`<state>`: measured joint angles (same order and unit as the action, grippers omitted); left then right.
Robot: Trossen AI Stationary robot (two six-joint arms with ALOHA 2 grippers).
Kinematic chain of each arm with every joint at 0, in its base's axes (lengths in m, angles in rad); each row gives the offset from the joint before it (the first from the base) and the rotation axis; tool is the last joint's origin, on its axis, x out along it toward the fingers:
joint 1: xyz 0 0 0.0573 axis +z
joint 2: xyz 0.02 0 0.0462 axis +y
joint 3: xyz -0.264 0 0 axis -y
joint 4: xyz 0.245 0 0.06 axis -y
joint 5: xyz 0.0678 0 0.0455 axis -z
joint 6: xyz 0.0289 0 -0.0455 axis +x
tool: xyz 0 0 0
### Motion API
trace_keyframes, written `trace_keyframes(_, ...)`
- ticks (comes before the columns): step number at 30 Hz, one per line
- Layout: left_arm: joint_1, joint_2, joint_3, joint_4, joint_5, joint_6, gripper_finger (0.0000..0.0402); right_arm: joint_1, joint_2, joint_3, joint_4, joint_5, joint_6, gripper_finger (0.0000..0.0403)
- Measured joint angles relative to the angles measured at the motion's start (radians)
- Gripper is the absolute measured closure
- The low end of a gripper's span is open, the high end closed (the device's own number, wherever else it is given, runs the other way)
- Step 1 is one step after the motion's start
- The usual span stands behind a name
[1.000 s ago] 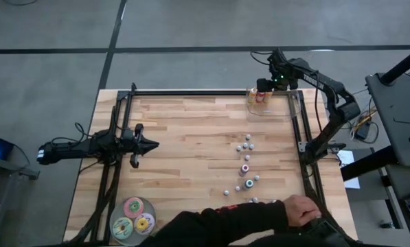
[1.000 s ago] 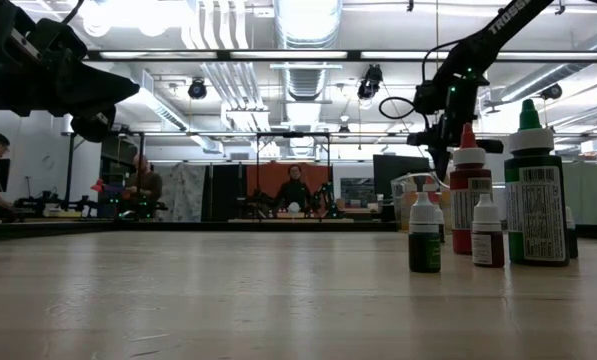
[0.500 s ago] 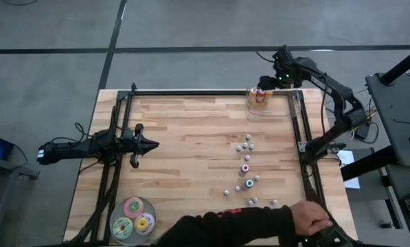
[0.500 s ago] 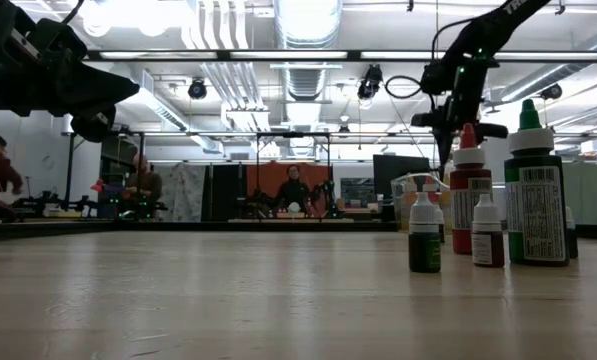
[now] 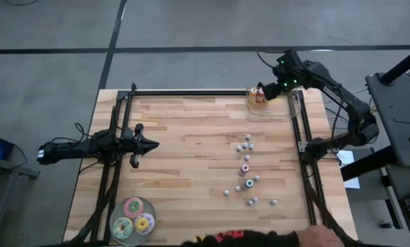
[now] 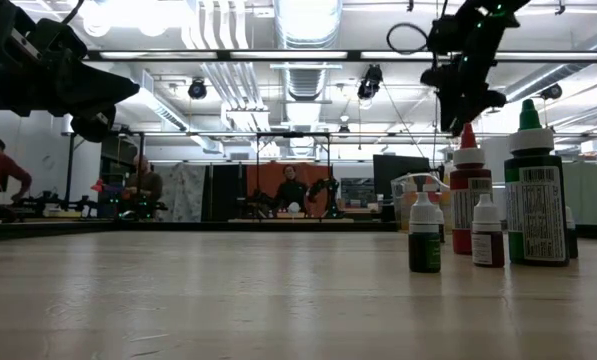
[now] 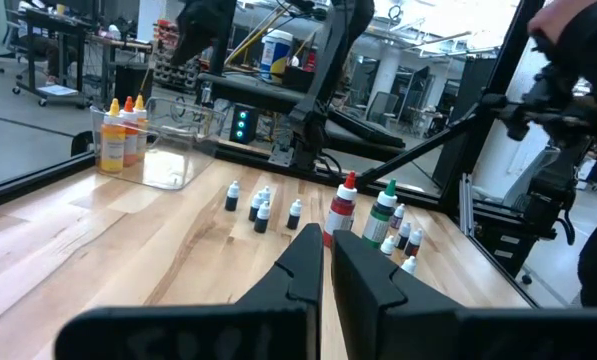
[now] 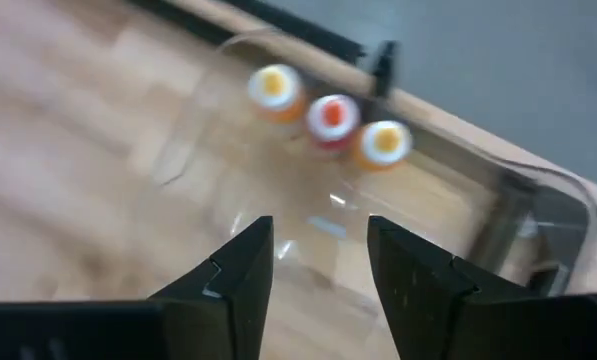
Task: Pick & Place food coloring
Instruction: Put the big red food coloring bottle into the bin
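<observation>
Early days, I'd say. Most of the food coloring bottles (image 5: 246,168) sit scattered on the worktop (image 5: 191,151), nearer the right side. Left tool (image 5: 137,145) waits at the left edge, fingers pressed together. At the far right corner, three bottles stand in the clear bin (image 8: 398,230), right tool (image 8: 318,275) hovering above, spread, empty.

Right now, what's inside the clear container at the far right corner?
The clear container holds three bottles standing in a row at one end: two orange-yellow, one red between them. The rest looks bare. The open right gripper hovers above it, empty.
</observation>
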<state>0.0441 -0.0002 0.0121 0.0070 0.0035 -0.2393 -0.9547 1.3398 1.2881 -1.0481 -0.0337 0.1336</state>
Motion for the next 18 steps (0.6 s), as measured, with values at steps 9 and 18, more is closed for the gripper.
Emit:
trace_keyframes(9, 0.000, 0.000, 0.000, 0.000, 0.000, 0.000, 0.0402, 0.074, -0.092, -0.061, -0.016, -0.159, -0.146, 0.0255)
trace_keyframes(18, 0.000, 0.000, 0.000, 0.000, 0.000, 0.000, 0.0402, 0.212, -0.209, -0.199, -0.003, -0.159, -0.244, 0.0256)
